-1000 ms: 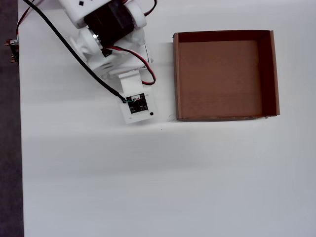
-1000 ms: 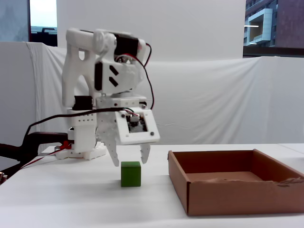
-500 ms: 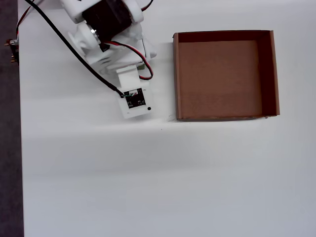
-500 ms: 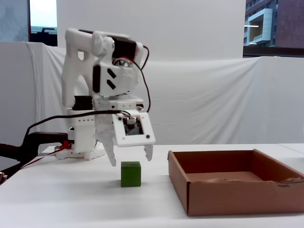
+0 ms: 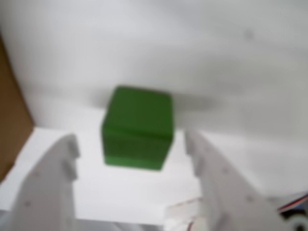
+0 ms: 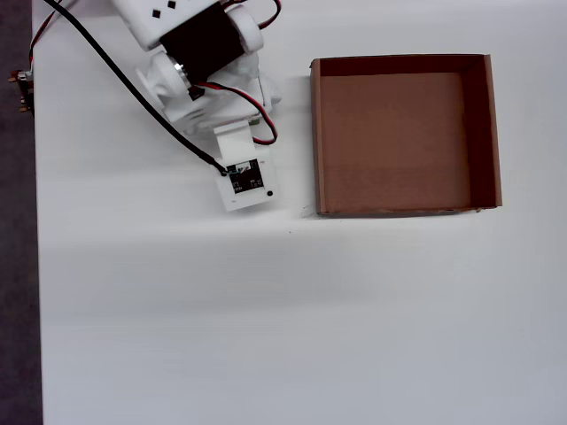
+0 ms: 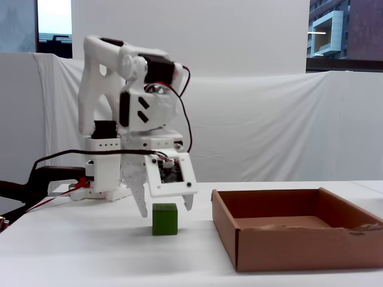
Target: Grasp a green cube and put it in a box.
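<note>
The green cube [image 5: 138,127] sits on the white table, in line with the gap between my two white fingers. My gripper [image 5: 132,147] is open and empty, and neither finger touches the cube. In the fixed view the gripper [image 7: 166,209] points down over the cube [image 7: 165,219], its fingertips about level with the cube's top on either side. The brown cardboard box [image 7: 293,242] stands empty to the right of the cube. In the overhead view the box [image 6: 316,133] lies right of the arm's wrist [image 6: 246,184], which hides the cube and the fingers.
A brown edge of the box [image 5: 10,120] shows at the left of the wrist view. The arm's forearm and cables [image 6: 190,62] fill the table's top left corner in the overhead view. The table's left edge [image 6: 35,266] runs close by.
</note>
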